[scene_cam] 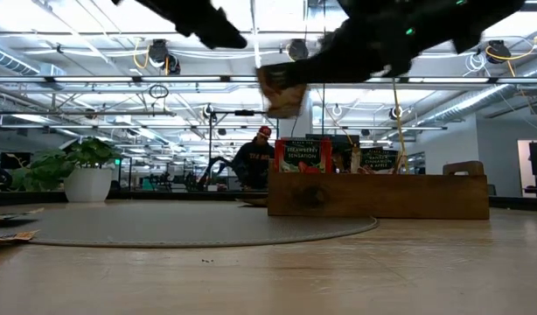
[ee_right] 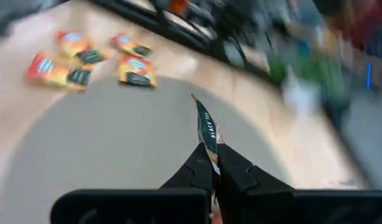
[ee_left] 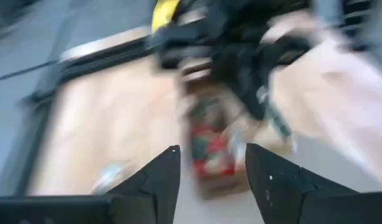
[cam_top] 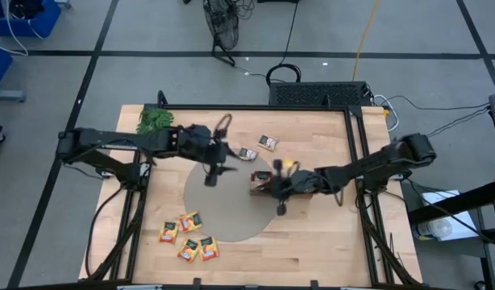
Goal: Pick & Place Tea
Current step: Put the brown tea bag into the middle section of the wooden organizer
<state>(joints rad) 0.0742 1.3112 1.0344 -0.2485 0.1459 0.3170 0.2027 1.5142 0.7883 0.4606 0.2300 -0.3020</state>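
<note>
The job looks partly done, by my judgement: the long wooden tray [cam_top: 289,187] at the right of the round grey mat [cam_top: 231,201] already has some sachets standing in it, among them a red one [scene_cam: 301,157] and a darker one [scene_cam: 379,161] seen from desk height, though how many are inside in all cannot be told. One sachet is in transit: the right gripper [ee_right: 211,163] has its jaws clenched on the lower edge of a thin sachet [ee_right: 205,129] that stands upright between them, held in the air above the mat just left of the tray; from desk height it shows as a pale square [scene_cam: 281,90] hanging over the tray's left end. The left gripper [cam_top: 214,167] hangs over the far left part of the mat with its jaws released and nothing between them, its fingers [ee_left: 160,180] pointed toward the tray. Left to move, as far as can be counted from above: four orange-yellow sachets [cam_top: 189,236] clustered at the near left of the desk [cam_top: 328,242], and two more lying loose at the far side, one [cam_top: 247,153] near the left gripper and one [cam_top: 268,142] just to its right. So six sachets wait on the desk, one is held, and there is one tray, one mat and one green sprig [cam_top: 155,120] at the far left corner.
</note>
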